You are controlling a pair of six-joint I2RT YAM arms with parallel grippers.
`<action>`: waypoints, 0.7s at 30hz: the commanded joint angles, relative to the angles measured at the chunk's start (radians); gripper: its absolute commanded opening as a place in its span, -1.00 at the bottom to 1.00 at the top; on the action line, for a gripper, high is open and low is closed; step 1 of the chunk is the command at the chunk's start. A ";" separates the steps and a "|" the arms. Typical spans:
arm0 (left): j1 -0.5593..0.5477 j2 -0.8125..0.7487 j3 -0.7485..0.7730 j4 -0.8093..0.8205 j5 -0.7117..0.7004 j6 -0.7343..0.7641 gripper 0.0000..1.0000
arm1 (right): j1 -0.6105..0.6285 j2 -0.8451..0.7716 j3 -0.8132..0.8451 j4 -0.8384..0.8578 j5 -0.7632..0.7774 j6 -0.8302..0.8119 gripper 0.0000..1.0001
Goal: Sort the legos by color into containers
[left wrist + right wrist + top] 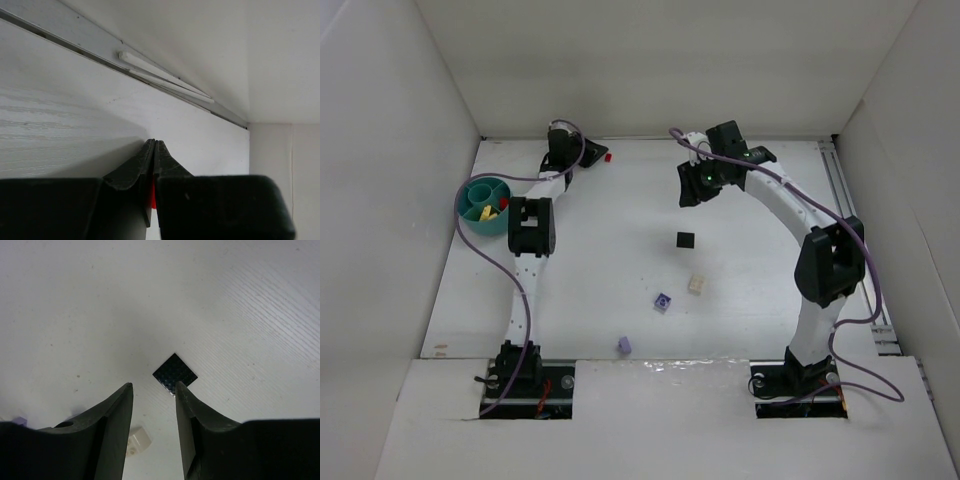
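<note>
The black square (686,240) lies flat on the white counter (620,250), out in the open. The right claw (695,190) hangs just beyond it on the far side. Its fingers are partly spread and hold nothing. In the right wrist view the right claw (154,387) frames the near corner of the black square (175,374), which one fingertip overlaps.

The cream brick (697,284) sits just on the near side of the square. The purple brick (663,301) is a little nearer and to the left, and the lilac brick (624,345) is farther the same way, close to the counter's near edge.

The teal bowl (485,205) stands well to the left of the square at the counter's left edge. Yellow pieces (487,212) and a red piece (503,203) lie in its compartments.

The left claw (598,154) is far-left of the square, by the back wall (200,40), with a red brick (607,156) at its tip. In the left wrist view the left claw (154,143) is pressed together. A red sliver (152,197) shows low between the fingers, possibly that brick pinched, but the view is too tight to be sure.
</note>
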 commanded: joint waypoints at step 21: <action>-0.092 -0.173 -0.342 -0.055 0.344 0.293 -1.00 | 0.009 -0.035 0.008 0.008 0.020 -0.038 -0.21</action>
